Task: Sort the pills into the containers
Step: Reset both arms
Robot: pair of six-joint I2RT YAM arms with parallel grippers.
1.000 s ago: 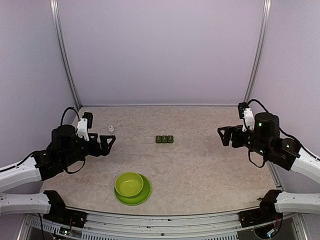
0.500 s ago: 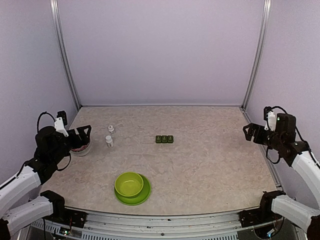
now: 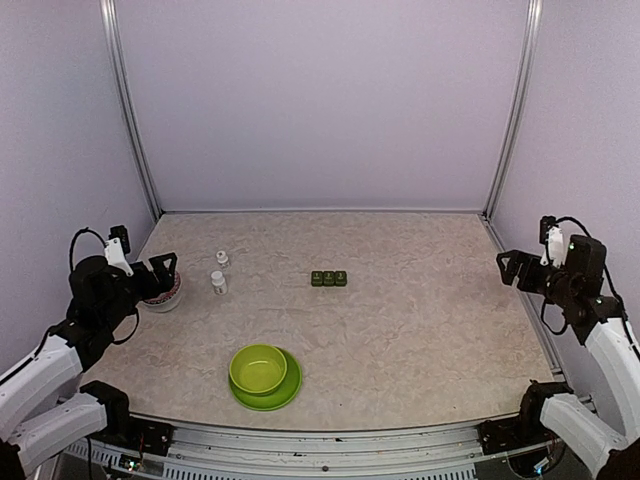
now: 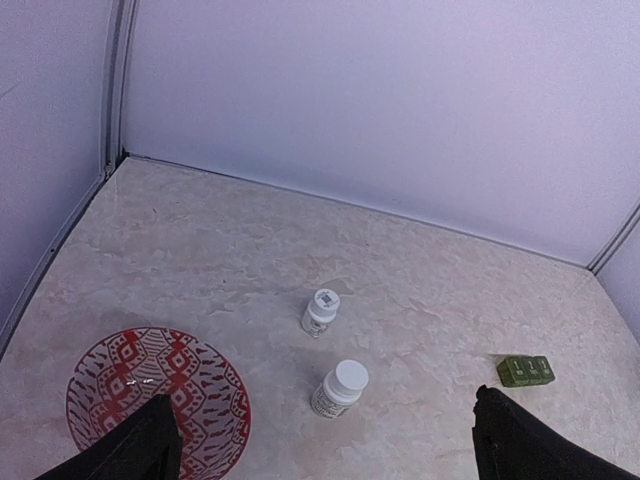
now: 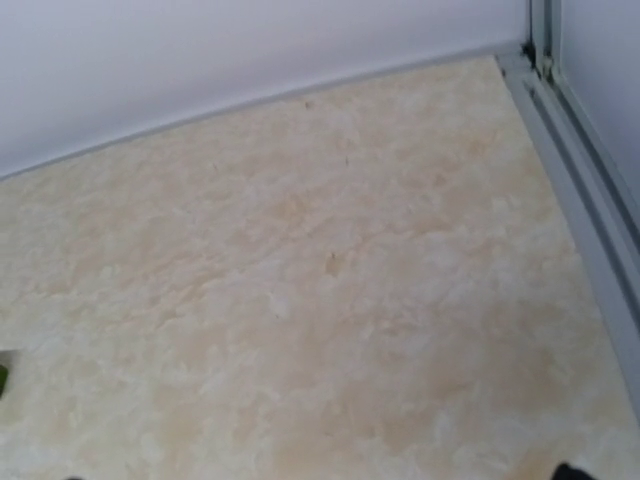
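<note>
Two white-capped plastic pill bottles (image 4: 338, 388) stand mid-frame beside my red patterned bowl (image 4: 160, 399), both grippers (image 3: 165, 270) (image 3: 512, 268) spread, holding nothing; stage unclear.

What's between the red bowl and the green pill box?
Two white bottles, one nearer the red bowl, one behind it; otherwise bare table up to the pill box. Left wrist view shows it best.

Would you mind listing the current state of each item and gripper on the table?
Near pill bottle: upright, white cap on.
Far pill bottle: upright, capped.
Pill organizer: three lids closed.
Patterned bowl: upright, looks empty.
Green bowl: upright on green plate, looks empty.
Left gripper: open, holding nothing.
Right gripper: raised, open.
</note>
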